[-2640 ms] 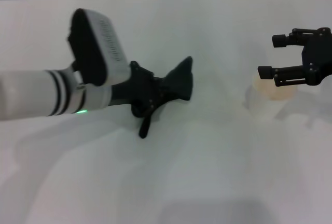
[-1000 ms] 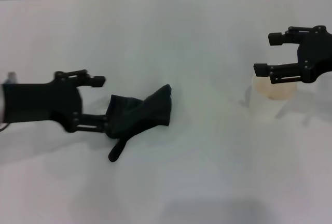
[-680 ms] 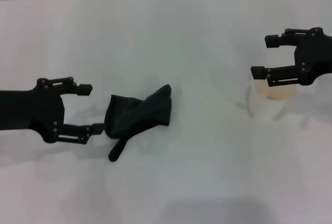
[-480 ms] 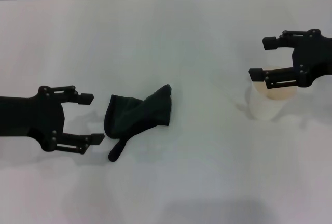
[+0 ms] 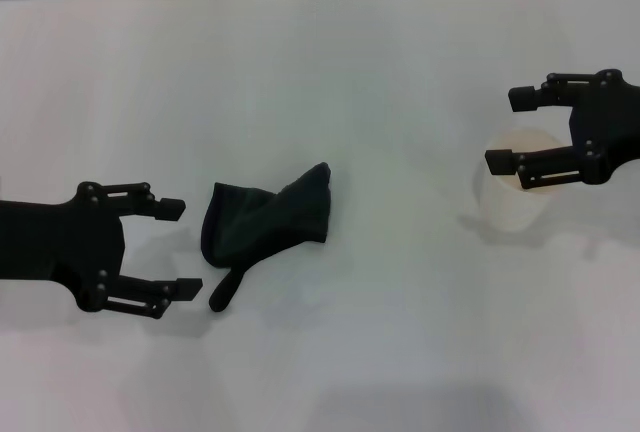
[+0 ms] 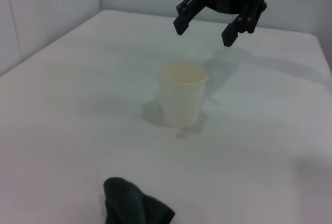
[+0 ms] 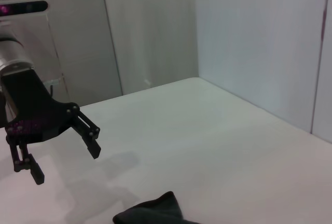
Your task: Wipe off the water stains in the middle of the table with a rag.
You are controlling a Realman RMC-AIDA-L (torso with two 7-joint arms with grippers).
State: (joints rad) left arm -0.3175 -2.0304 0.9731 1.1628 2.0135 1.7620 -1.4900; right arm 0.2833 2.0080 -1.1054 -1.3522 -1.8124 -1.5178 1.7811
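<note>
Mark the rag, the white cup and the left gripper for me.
rag (image 5: 268,220), head view, middle folds.
white cup (image 6: 182,101), left wrist view, side wall.
left gripper (image 5: 178,247), head view, gap between open fingertips.

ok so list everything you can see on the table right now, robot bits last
rag: 1, dark teal-black, crumpled on the table left of centre, its narrow tail toward the near edge
cup: 1, white, upright on the table's right side, pale inner wall visible from the left wrist view
table: 1, plain white, under everything
wall panels: pale grey, behind the table
water stains: none that I can make out on the table
left gripper: 1, black, fingers open, just left of the rag and not touching it
right gripper: 1, black, fingers open, above the cup on the right, holding nothing
</note>
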